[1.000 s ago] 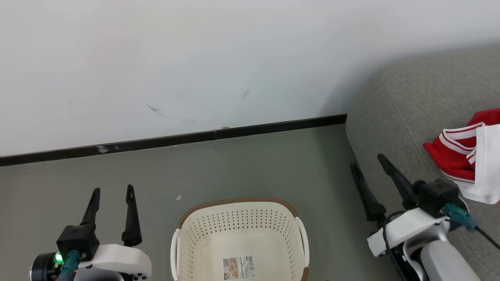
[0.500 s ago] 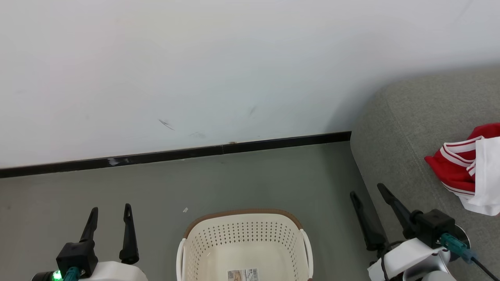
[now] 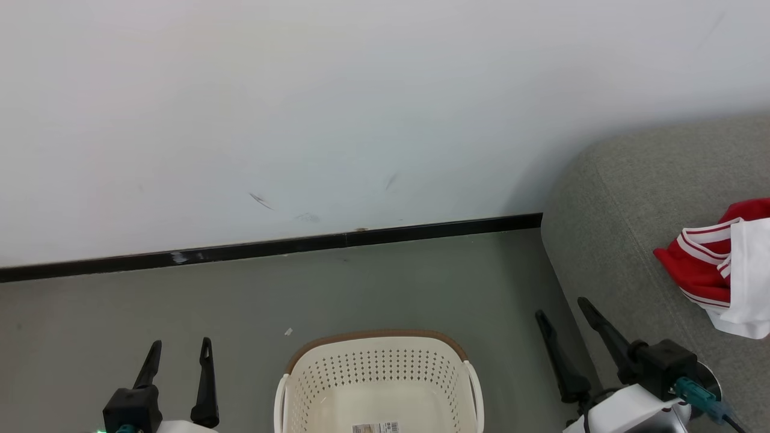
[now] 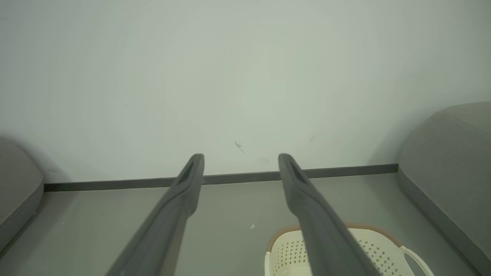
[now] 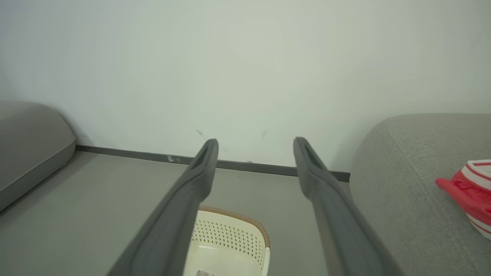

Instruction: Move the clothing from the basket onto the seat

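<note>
The red and white clothing (image 3: 725, 270) lies bunched on the grey seat (image 3: 631, 198) at the right edge of the head view; the right wrist view shows the clothing (image 5: 470, 191) on the seat (image 5: 406, 184) too. On the floor at bottom centre stands the cream basket (image 3: 379, 376) with a brown rim and only a paper label inside. My left gripper (image 3: 180, 347) is open, left of the basket. My right gripper (image 3: 562, 307) is open between basket and seat, holding nothing. The basket (image 4: 368, 245) and the seat (image 4: 448, 153) appear in the left wrist view, and the basket (image 5: 230, 237) in the right wrist view.
A white wall with a dark baseboard (image 3: 271, 246) runs behind the grey floor (image 3: 373, 288). Another grey cushion (image 5: 30, 145) sits at the left in the right wrist view, and the same cushion (image 4: 15, 184) shows in the left wrist view.
The head camera has tilted upward, so everything sits lower in the picture. Both grippers stay open. The clothing has not shifted on the seat.
</note>
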### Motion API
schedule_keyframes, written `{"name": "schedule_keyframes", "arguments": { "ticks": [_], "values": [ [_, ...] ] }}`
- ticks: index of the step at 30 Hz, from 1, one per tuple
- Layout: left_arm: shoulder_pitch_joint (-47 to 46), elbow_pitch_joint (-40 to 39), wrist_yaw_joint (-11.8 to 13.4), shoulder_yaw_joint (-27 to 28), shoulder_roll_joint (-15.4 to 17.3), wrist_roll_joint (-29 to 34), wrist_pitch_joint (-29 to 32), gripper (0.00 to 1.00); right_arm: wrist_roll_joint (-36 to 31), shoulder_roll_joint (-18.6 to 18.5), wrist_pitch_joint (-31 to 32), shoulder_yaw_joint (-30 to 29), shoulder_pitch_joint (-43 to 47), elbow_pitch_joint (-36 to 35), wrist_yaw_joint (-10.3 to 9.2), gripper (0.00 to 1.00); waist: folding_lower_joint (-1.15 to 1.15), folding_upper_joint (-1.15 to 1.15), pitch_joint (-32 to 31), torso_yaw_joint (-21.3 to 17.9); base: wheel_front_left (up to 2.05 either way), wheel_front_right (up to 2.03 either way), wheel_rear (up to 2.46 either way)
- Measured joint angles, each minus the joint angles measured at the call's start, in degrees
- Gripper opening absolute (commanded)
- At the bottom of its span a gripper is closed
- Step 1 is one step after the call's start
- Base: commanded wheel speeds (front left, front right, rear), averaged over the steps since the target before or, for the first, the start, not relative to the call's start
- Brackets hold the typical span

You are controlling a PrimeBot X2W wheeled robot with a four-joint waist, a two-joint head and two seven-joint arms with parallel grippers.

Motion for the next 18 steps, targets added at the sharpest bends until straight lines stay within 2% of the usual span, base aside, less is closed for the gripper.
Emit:
{"name": "schedule_keyframes", "arguments": {
  "ticks": [18],
  "values": [
    [-1.41,2.50,-0.04,0.97,0.25,-0.10,0.09,1.00,-0.16,0.37,0.00,-0.18,1.31,-1.35,-0.01,1.00,0.00,0.00,0.05,0.59,0.00,0.00,0.00]
  ]
}}
